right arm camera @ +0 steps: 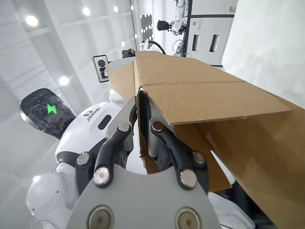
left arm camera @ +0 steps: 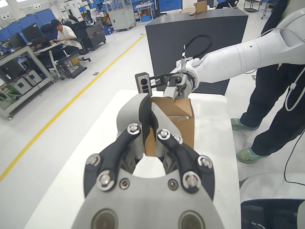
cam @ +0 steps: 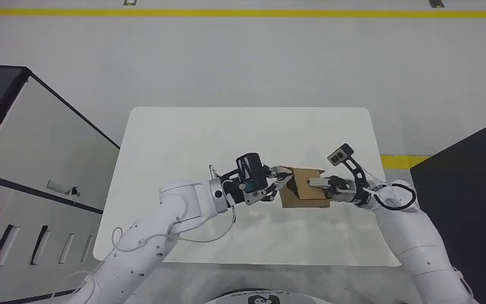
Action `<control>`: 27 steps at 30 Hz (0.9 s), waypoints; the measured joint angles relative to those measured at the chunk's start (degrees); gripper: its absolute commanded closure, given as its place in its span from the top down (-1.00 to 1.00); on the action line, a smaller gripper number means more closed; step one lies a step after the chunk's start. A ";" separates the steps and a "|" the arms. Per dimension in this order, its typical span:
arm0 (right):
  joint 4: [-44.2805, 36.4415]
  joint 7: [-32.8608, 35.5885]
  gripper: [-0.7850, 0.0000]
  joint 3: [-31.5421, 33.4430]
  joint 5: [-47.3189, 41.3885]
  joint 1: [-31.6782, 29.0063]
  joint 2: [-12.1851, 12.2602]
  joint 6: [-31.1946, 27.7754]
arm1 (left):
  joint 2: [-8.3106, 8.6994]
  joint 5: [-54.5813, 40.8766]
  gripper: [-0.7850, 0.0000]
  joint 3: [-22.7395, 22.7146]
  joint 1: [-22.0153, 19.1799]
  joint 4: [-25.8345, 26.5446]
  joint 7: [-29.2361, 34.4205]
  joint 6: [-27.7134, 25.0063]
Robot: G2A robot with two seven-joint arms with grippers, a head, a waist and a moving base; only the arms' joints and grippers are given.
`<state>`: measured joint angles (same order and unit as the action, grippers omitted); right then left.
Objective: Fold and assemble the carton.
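A small brown carton [cam: 305, 188] is held well above the white table [cam: 190, 144], roughly over its middle, between both arms. My left gripper [cam: 282, 185] is shut on the carton's left wall; in the left wrist view its fingers [left arm camera: 147, 110] pinch that cardboard edge [left arm camera: 150, 141]. On the opposite side my right gripper [cam: 323, 185] is shut on the carton's right flap, and its fingers [right arm camera: 143, 110] clamp the flap's edge in the right wrist view. The carton [right arm camera: 202, 96] has its upper flaps standing open. The right gripper [left arm camera: 172, 92] also shows beyond the carton [left arm camera: 181, 122] in the left wrist view.
A dark cabinet [cam: 456, 182] stands off the table's right side, and a grey cabinet [cam: 38, 152] off its left. A person's legs [left arm camera: 269, 110] stand beside the table near the right arm. The far half of the table is bare.
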<state>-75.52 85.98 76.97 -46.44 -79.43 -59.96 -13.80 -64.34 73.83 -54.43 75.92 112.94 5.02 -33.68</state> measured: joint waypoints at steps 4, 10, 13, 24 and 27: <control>-0.82 -0.58 -1.00 0.03 1.44 -0.44 0.13 -0.17 | -0.52 0.05 -1.00 2.36 -1.32 -1.18 0.19 -0.40; -0.86 -1.07 -1.00 0.36 0.43 -1.23 0.21 0.41 | -1.27 0.62 -1.00 4.74 -3.62 -2.15 2.08 0.58; -0.13 0.25 -1.00 0.82 -2.28 -1.47 0.20 1.07 | -1.26 0.52 -1.00 3.56 -3.91 -2.02 1.80 1.70; 2.05 2.02 -1.00 -0.28 -12.49 -1.48 0.68 7.32 | 0.26 3.80 -1.00 -3.96 0.48 0.17 0.43 2.13; 1.96 2.02 -1.00 -1.43 -15.41 -1.22 1.08 9.79 | 0.46 4.48 -1.00 -5.09 1.70 0.31 -0.42 2.94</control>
<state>-73.56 88.00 75.54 -61.86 -80.65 -58.88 -4.00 -63.87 78.32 -59.52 77.62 113.25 4.60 -30.75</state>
